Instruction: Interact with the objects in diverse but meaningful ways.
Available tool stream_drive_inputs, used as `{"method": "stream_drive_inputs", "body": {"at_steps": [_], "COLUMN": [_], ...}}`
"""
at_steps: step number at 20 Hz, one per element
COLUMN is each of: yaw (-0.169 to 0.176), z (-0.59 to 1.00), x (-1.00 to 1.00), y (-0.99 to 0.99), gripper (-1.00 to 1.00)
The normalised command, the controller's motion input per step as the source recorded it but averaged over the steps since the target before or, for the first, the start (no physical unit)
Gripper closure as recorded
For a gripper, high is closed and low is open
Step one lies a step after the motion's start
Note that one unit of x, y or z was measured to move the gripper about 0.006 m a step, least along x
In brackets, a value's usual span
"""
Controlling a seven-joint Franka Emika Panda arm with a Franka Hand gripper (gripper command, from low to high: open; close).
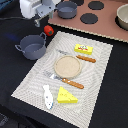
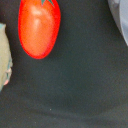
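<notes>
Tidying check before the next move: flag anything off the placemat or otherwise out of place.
The red tomato lies off the placemat, on the dark table just beyond its far corner, beneath the claw. The grey pot also sits off the mat.

Glossy toys on matt cloth

The red tomato (image 2: 39,27) looks like smooth, shiny plastic on a matt black surface (image 2: 80,85); the placemat (image 1: 100,75) appears woven, the round board (image 1: 67,65) pale wood, the grey pot (image 1: 33,46) dull-finished.
</notes>
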Motion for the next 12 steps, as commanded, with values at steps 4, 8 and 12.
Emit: {"method": "stream_drive_inputs", "body": {"at_steps": [4, 8, 12], "yaw": [-0.147, -0.142, -0.078], "z": [-0.20, -0.20, -0.19], "x": [0.00, -0.01, -0.04], "y": [0.20, 0.14, 0.13], "gripper": [-1.00, -1.00, -1.00]}}
